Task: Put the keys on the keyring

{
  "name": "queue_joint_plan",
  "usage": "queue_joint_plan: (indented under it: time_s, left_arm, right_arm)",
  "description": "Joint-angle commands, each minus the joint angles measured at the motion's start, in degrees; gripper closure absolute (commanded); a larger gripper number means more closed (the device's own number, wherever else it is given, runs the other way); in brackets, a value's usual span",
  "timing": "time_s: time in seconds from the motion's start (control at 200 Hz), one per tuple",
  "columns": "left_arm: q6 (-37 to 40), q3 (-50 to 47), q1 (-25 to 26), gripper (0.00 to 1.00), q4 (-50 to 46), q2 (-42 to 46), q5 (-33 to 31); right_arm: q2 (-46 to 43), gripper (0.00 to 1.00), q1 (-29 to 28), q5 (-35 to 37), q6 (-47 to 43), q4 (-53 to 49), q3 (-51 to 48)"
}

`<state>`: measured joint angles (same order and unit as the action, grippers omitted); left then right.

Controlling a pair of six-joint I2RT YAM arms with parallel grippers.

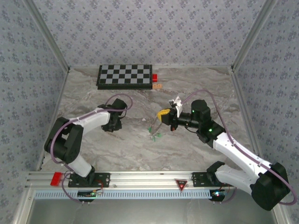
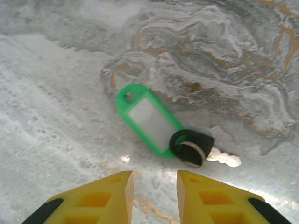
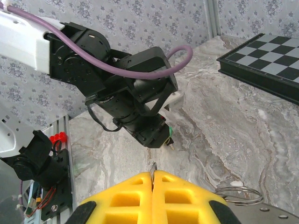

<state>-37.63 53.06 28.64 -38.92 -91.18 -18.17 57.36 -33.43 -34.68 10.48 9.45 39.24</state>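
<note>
A key with a bright green plastic tag [image 2: 149,119], a black head [image 2: 194,144] and a silver blade lies flat on the marble. My left gripper [image 2: 155,173] hovers just short of it, its yellow fingers apart with nothing between them. From above, that gripper [image 1: 113,125] points down at the left-centre of the table. More green keys [image 1: 154,132] hang from the keyring in my right gripper. My right gripper [image 3: 153,173] is shut on the keyring [image 3: 153,167], whose thin metal edge sticks out between the pads. It is held above the table [image 1: 161,116]. A further wire loop [image 3: 238,193] shows at the lower right.
A folded chessboard [image 1: 125,76] lies at the back, with a small red block [image 1: 154,77] and a tan piece [image 1: 157,86] by its right end. Patterned walls close in the table on three sides. The rail with the arm bases runs along the near edge [image 1: 140,179].
</note>
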Motion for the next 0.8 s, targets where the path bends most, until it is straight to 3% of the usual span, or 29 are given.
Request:
queue_joint_plan:
  time_s: [0.0,0.115,0.31,0.535,0.795]
  left_arm:
    - [-1.2,-0.8,0.1,0.7,-3.6,3.3,-3.5]
    - [-1.2,-1.0,-0.4,0.7,-3.8,4.3,-4.1]
    - [-0.3,0.5,-0.3,0.6,1.9,3.3,4.2]
    - [-0.1,4.5,0.0,0.63,1.1,-3.4,2.9]
    - [0.1,4.5,-0.5,0.67,0.3,-5.2,0.0]
  right_arm:
    - [-0.7,1.0,-0.4,-0.5,0.8,2.7,0.3]
    - [-0.8,1.0,-0.5,-0.5,0.9,2.8,0.2]
    - [-0.8,1.0,-0.5,-0.5,0.9,2.7,0.3]
    - [-1.2,1.0,-0.6,-0.4,0.8,2.4,0.3]
    - [-1.1,1.0,-0.5,-0.7,0.9,2.6,0.3]
